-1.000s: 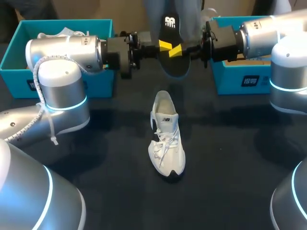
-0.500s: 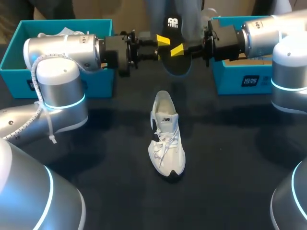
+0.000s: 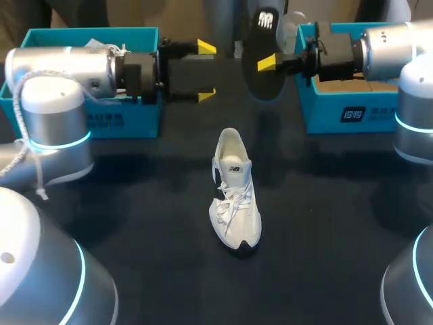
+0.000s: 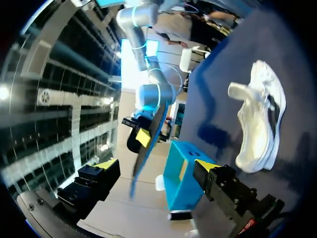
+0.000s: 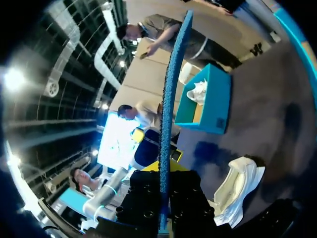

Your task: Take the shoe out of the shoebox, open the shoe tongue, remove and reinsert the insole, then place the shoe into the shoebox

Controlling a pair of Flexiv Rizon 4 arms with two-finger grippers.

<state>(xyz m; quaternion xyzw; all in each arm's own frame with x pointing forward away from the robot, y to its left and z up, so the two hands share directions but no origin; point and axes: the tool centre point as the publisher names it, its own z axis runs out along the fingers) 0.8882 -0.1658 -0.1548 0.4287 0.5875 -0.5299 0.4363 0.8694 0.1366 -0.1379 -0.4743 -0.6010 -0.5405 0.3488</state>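
**Head view.** The white shoe (image 3: 233, 193) is being shown upright on the dark surface (image 3: 325, 223), toe toward the camera. It is standing between the left shoebox (image 3: 88, 122) and the right shoebox (image 3: 342, 112), both teal. The black insole (image 3: 262, 30) is being held aloft above the far side of the surface, clamped by the right end effector (image 3: 268, 64). The left end effector (image 3: 206, 71) is being held spread wide with nothing in it, apart from the insole.

**Left wrist view.** The insole is being seen edge-on ahead of the parted fingers, with its blue underside being revealed.

**Right wrist view.** The insole's edge is being gripped from both sides. A second white shoe (image 5: 198, 91) is being shown inside the left shoebox.
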